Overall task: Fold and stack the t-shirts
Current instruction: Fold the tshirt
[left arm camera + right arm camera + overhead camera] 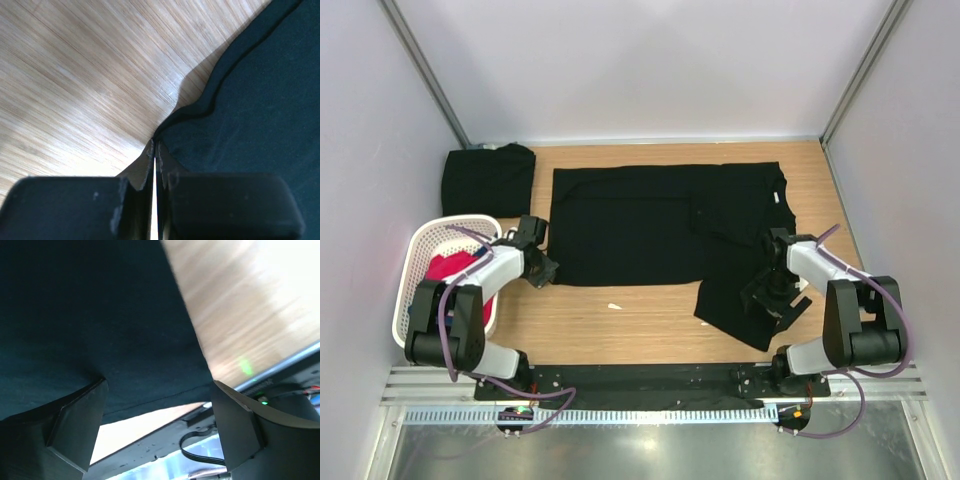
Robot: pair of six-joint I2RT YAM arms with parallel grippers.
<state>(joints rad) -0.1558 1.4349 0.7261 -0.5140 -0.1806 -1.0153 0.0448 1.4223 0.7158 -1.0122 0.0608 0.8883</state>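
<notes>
The spread t-shirt (630, 225) lies flat mid-table (a folded t-shirt (487, 178) sits at the far-left corner). The left gripper (154, 146) is pinched closed on its near-left hem. The right gripper (159, 385) hangs with fingers wide apart over its near-right cloth.

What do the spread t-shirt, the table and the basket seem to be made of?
Spread t-shirt: soft black cloth, probably knit cotton, matte; it lies limp with wrinkles. Table: wood or wood-look laminate with a light sheen; streaky grain shows. Basket: probably white plastic; its wall is a stiff mesh.
</notes>
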